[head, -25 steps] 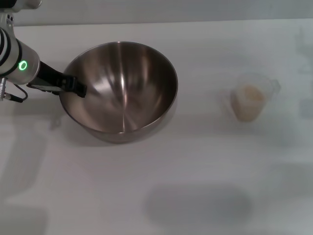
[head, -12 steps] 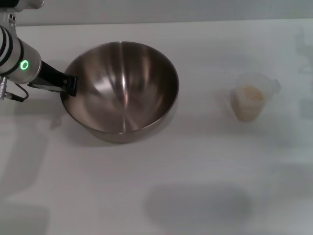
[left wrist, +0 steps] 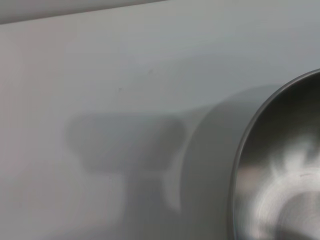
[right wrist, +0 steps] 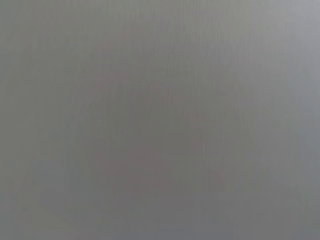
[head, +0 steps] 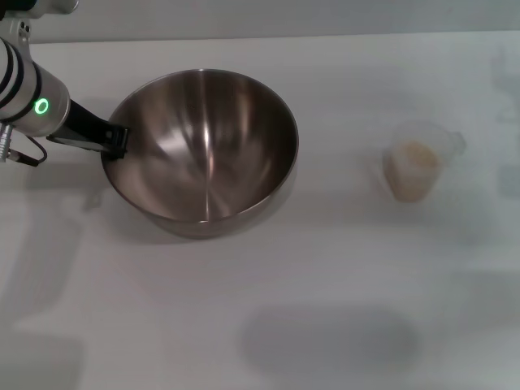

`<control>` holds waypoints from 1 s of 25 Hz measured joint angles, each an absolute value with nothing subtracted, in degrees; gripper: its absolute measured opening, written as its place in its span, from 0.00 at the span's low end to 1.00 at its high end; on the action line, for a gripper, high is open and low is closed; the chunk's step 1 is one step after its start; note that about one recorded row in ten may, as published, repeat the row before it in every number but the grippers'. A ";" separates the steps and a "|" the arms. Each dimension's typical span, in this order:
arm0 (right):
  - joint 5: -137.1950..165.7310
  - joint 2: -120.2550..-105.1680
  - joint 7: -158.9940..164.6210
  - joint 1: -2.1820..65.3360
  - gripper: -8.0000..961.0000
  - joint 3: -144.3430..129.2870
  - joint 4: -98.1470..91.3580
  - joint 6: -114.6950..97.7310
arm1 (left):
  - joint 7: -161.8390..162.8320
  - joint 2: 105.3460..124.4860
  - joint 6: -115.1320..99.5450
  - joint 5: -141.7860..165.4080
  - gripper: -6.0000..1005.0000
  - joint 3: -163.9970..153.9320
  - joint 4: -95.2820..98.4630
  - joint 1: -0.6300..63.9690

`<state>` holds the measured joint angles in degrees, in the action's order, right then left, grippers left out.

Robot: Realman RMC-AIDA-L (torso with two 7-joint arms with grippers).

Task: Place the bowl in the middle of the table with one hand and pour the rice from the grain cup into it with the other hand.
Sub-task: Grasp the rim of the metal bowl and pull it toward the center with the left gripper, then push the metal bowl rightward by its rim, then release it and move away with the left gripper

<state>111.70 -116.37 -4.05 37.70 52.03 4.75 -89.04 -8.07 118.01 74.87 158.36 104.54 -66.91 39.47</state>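
Note:
The steel bowl (head: 203, 146) stands upright and empty on the white table (head: 325, 268), left of the middle. My left gripper (head: 118, 140) is at the bowl's left rim, with the arm's green ring light behind. The left wrist view shows part of the bowl (left wrist: 280, 175) and its rim from close by. The clear grain cup (head: 421, 156) stands at the right, well apart from the bowl, with cream rice (head: 413, 169) inside. My right gripper is out of view; its wrist view shows only a plain grey surface.
The table's far edge runs along the top of the head view. Bare white tabletop lies between bowl and cup and along the whole front.
My left gripper has closed its jaws at the bowl's left rim. The bowl and cup have barely shifted.

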 joint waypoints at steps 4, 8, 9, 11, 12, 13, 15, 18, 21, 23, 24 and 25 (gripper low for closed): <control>111.70 -116.37 -4.04 37.70 0.57 52.03 4.75 -89.04 | -9.19 117.92 74.95 157.99 0.09 105.68 -66.88 39.71; 111.70 -116.37 -4.04 37.71 0.57 52.03 4.74 -89.04 | -11.28 118.08 75.31 156.98 0.08 109.10 -66.87 40.08; 111.70 -116.37 -4.04 37.71 0.57 52.03 4.74 -89.04 | -11.55 118.07 75.32 156.47 0.07 109.66 -66.87 40.09; 111.71 -116.37 -4.04 37.69 0.57 52.03 4.75 -89.04 | -12.59 118.02 75.38 154.71 0.06 111.21 -66.87 40.07; 111.70 -116.37 -4.04 37.66 0.57 52.03 4.75 -89.04 | -13.69 118.00 75.46 153.10 0.06 112.70 -66.87 39.97; 111.70 -116.37 -4.04 37.65 0.57 52.03 4.75 -89.04 | -14.35 118.00 75.52 152.11 0.05 113.70 -66.87 39.89; 111.70 -116.37 -4.04 37.64 0.57 52.03 4.75 -89.04 | -16.12 117.95 75.62 149.01 0.05 116.08 -66.87 39.68; 111.71 -116.37 -4.04 37.62 0.57 52.03 4.75 -89.03 | -17.86 117.84 75.68 145.13 0.05 118.26 -66.87 39.51; 111.71 -116.37 -4.04 37.62 0.57 52.03 4.75 -89.04 | -18.92 117.80 75.68 142.80 0.05 119.79 -66.88 39.68; 111.70 -116.37 -4.04 37.63 0.57 52.03 4.75 -89.03 | -19.21 117.80 75.53 141.68 0.05 120.09 -66.88 39.92; 111.71 -116.37 -4.04 37.67 0.57 52.03 4.75 -89.04 | -19.41 117.83 75.33 140.83 0.05 120.11 -66.88 40.08; 111.71 -116.37 -4.04 37.69 0.57 52.03 4.74 -89.04 | -19.48 117.86 75.22 140.53 0.05 120.12 -66.88 40.24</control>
<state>111.71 -116.37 -4.04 37.69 52.03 4.74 -89.04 -19.49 117.86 75.22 140.53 120.12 -66.88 40.24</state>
